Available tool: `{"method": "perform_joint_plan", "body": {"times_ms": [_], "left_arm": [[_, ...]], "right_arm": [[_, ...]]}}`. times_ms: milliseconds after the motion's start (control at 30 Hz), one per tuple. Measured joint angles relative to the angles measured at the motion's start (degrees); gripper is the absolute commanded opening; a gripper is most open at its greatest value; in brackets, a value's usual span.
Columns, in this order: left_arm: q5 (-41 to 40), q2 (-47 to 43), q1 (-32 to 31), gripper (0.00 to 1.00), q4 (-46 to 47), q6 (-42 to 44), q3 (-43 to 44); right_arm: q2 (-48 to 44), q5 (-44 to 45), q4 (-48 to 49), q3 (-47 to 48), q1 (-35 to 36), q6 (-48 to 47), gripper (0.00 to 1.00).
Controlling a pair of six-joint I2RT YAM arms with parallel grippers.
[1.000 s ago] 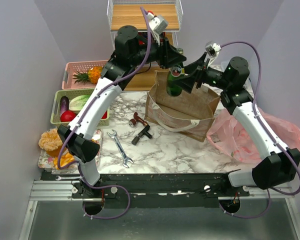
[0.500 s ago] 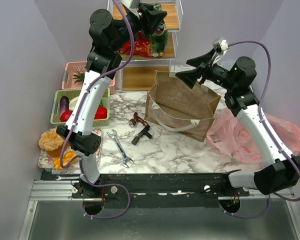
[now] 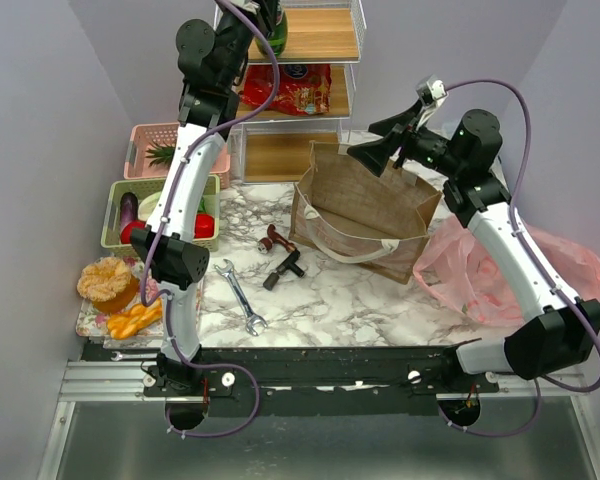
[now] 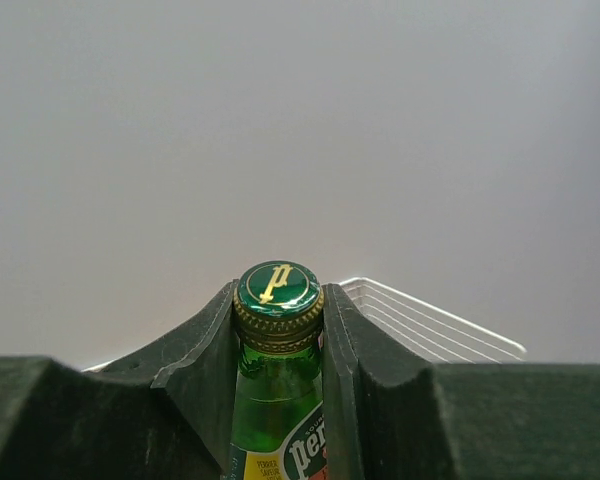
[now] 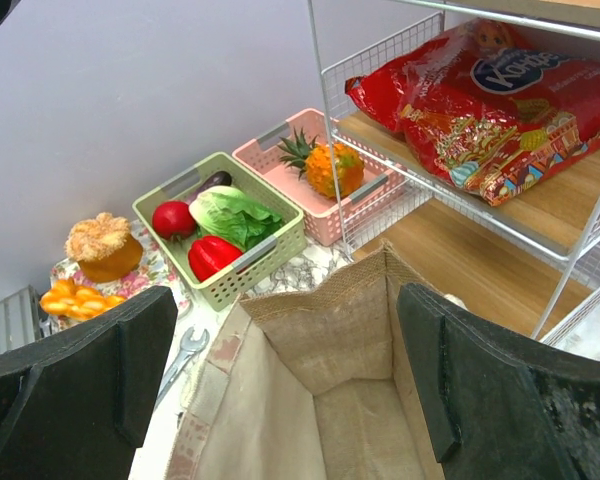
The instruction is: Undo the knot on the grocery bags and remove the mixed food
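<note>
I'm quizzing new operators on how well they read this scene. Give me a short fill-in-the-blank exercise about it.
1. The left gripper is shut on the neck of a green ____.
2. The right gripper hangs ____ above the brown paper bag.
3. The pineapple lies in the ____ basket.
Missing words: bottle; open; pink.

The paper bag stands mid-tabletop, with the plastic bag just beside it on the right. Behind it, at the far edge, rises the wire rack. The snack packet lies on the rack's middle shelf, and the bottle is up at the top shelf, gripped in the left claw. Left of the rack, one basket holds the pineapple. A nearer basket holds lettuce, eggplant and a round vegetable. Nearest left, a tray carries the bun and a braided loaf. The wrench lies near-left of the paper bag.
</note>
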Motion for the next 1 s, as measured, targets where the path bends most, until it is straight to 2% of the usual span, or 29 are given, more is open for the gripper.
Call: {"method": "perform_joint_plan", "body": {"times_ms": [567,633,700,800,867,1000], "left_arm": [[-1.4,4.2,4.5,0.01,6.7,0.2,0.6],[-1.5,4.3,4.5,0.11,7.1,-0.1,0.6],[-1.8,4.3,4.5,0.3,7.4,-0.3,0.6],[-2.1,4.6,4.6,0.51,7.8,-0.9,0.6],[-2.3,4.9,4.7,0.6,9.0,-1.1,0.7],[-3.0,5.0,5.0,0.67,12.7,-1.3,1.0]], "right_arm": [[3.1,0.0,-1.5,3.0,0.0,0.0,1.0],[3.1,0.0,-1.8,3.0,0.0,0.0,1.0],[3.1,0.0,-2.1,3.0,0.0,0.0,1.0],[3.3,0.0,-2.1,3.0,0.0,-0.1,1.0],[3.6,0.0,-2.2,3.3,0.0,-0.2,1.0],[4.1,0.0,-2.3,3.8,0.0,-0.4,1.0]]}}
